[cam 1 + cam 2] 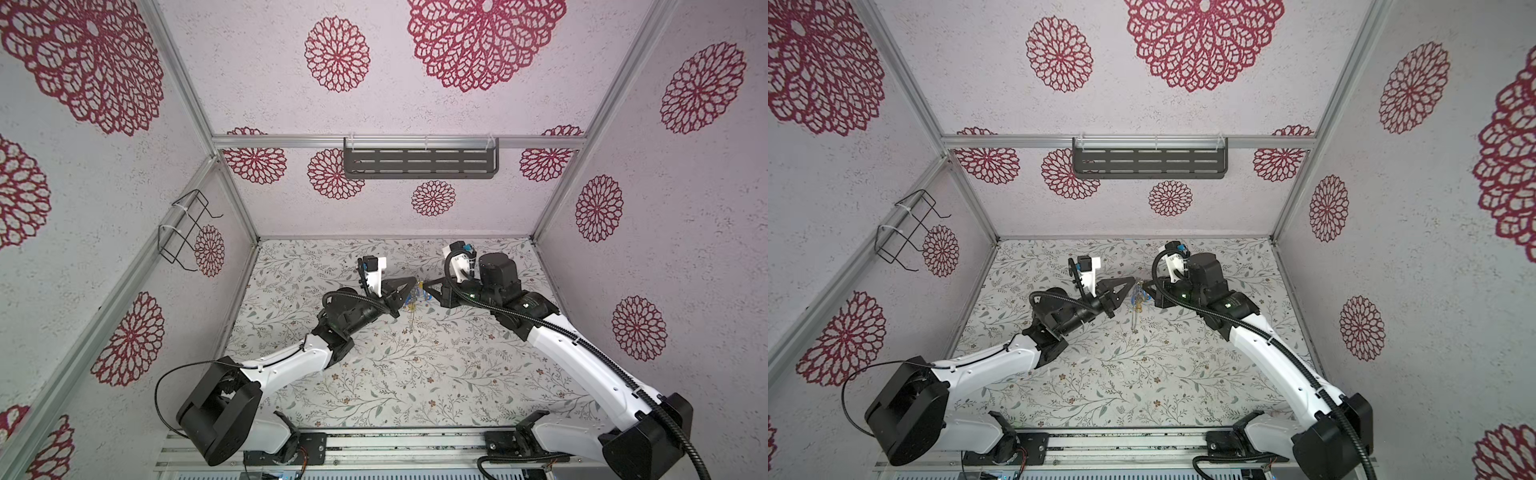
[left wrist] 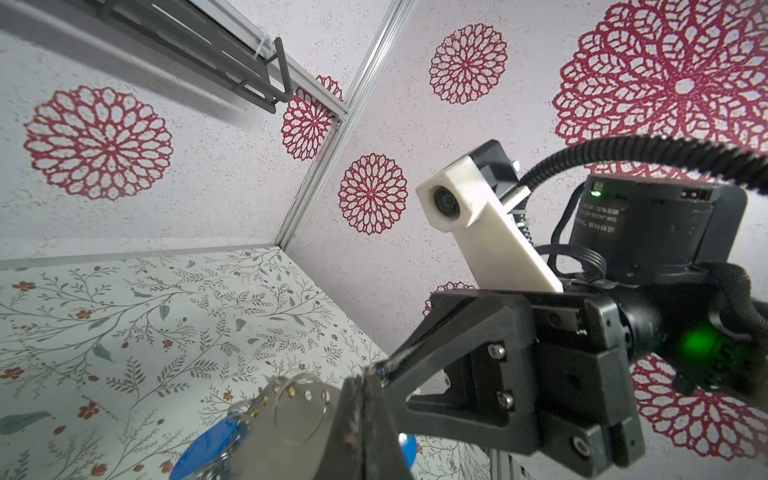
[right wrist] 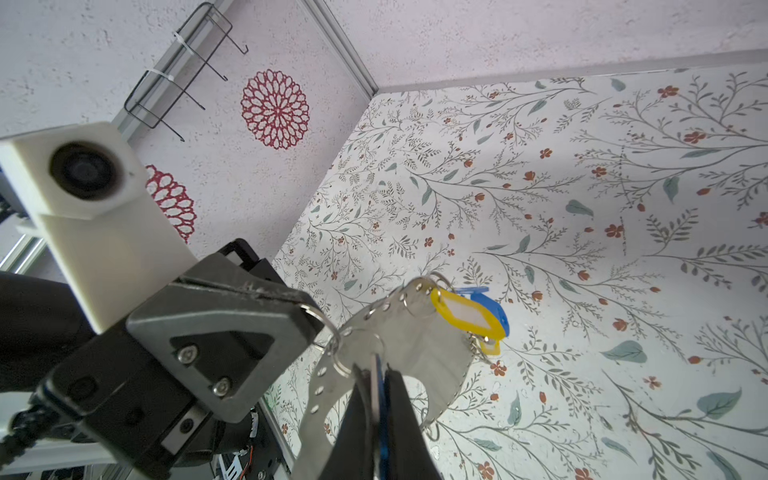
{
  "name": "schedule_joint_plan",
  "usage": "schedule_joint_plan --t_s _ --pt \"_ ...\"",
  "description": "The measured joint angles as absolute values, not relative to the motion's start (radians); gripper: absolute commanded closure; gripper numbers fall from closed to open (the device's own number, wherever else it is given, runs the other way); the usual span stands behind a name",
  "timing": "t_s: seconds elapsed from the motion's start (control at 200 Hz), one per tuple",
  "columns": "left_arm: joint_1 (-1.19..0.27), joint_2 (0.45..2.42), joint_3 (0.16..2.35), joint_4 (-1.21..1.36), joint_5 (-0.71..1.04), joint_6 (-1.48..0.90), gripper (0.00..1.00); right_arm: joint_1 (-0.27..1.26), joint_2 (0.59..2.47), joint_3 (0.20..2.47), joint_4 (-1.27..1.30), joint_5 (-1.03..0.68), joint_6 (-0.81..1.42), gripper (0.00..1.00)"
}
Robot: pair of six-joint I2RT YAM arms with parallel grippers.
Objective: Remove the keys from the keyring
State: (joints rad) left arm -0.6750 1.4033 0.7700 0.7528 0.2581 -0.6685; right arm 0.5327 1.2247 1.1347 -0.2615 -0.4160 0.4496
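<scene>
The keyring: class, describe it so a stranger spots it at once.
Over the floral table, left gripper and right gripper almost meet. Between them hangs the keyring, a broad silvery band punched with holes, unlike the small yellow and blue keys.

Rosette-patterned walls [image 1: 415,216], floral tabletop [image 1: 415,374]

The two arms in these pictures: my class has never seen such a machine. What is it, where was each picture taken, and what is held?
It is a robot: two arms at a floral table, each ending in a two-fingered gripper. Both top views look down on everything; the other two come from wrist cameras. The left gripper is shut on a thin wire loop on the keyring, a flat grey hoop. The right gripper is shut on a blue tag. Yellow and blue keys hang from the hoop, held off the table.
</scene>
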Motion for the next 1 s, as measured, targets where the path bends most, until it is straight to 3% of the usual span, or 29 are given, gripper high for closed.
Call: schedule_joint_plan --t_s 0.23,0.37,1.001 --pt "-0.662 1.403 0.794 0.663 0.282 -0.702 1.0 0.533 1.235 1.201 -0.352 -0.355 0.446 0.91" --pt "-0.648 1.416 0.853 0.587 0.315 -0.707 1.0 0.532 1.259 1.246 -0.399 -0.339 0.443 1.0" --pt "-0.631 1.456 0.88 0.546 0.4 -0.677 1.0 0.524 1.298 1.329 -0.51 -0.315 0.403 1.0"
